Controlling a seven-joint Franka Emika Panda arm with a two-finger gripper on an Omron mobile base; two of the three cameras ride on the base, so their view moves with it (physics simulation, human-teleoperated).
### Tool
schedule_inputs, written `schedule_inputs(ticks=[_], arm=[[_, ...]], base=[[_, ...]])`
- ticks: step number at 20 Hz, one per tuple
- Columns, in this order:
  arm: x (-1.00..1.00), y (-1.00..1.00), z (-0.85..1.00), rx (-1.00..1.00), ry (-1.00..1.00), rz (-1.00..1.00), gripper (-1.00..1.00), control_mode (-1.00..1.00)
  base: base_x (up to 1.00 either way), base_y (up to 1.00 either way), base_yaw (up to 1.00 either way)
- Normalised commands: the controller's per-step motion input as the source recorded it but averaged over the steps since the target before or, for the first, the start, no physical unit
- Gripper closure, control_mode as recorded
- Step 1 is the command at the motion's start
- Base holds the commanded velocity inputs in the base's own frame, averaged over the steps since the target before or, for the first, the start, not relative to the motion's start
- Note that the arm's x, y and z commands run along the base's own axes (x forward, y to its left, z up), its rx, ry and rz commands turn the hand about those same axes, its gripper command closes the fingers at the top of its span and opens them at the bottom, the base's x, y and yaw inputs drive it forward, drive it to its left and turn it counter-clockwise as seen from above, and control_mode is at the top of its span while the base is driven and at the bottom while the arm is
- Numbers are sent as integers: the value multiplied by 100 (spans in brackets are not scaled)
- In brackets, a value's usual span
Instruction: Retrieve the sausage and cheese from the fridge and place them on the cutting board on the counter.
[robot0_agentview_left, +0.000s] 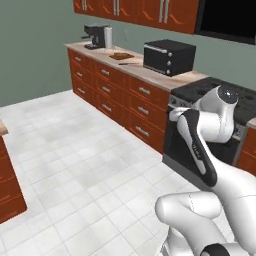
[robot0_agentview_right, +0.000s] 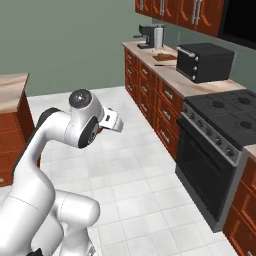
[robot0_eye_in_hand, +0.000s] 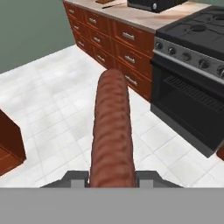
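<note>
The sausage (robot0_eye_in_hand: 111, 131), a reddish-brown ribbed cylinder with a rounded far end, is clamped at its near end between the tool's (robot0_eye_in_hand: 111, 178) fingers and points ahead above the tiled floor. The cutting board (robot0_agentview_left: 120, 56) lies flat on the surface (robot0_agentview_left: 150, 73), well away.

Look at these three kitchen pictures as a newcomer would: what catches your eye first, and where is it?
First, the reddish-brown sausage, gripped between the gripper fingers and jutting up the middle of the hand view. Next, the white arm, folded in front of the black stove. Far along the counter, past the black toaster oven, lies the cutting board.
</note>
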Motion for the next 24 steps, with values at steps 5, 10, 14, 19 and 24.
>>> schedule_inputs(ticks=[5,10,14,19,24], arm=[[0,0,0,0,0,0,100,100],[0,0,0,0,0,0,100,100],[0,0,0,0,0,0,100,100],[0,0,0,0,0,0,100,100],[0,0,0,0,0,0,100,100]], base=[[84,1,-3],[83,0,-3],[81,0,-2],[81,-3,-2],[83,-3,-2]])
